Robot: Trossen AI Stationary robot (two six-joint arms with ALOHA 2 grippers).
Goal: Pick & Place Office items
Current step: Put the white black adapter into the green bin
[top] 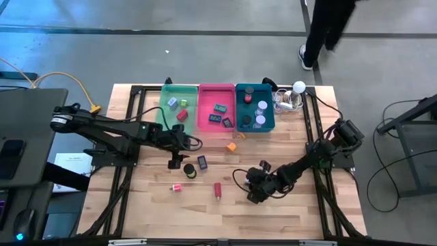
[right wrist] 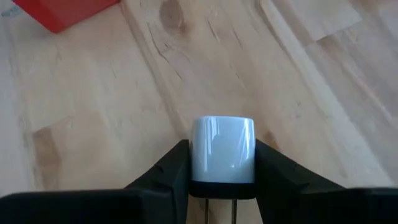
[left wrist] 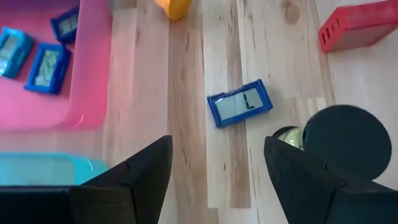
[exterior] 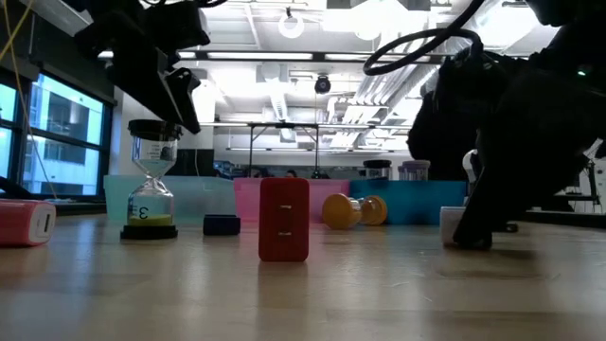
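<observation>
One white plug block [right wrist: 222, 149] between right hand [right wrist: 221, 163] fingers.

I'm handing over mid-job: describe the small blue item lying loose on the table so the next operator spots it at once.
Start at the pink plastic tray, the middle of three along the wooden table's far edge. Just in front of it, beside the left gripper, lies a small blue rectangular clip with a pale window. Unlike the matching blue clips inside that tray, it sits on bare wood, next to a black-capped hourglass.

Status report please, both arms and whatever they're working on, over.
Right gripper closed on white charger block, low at the table. Left gripper open, hovering over blue timer beside hourglass. Nothing in the way.
</observation>
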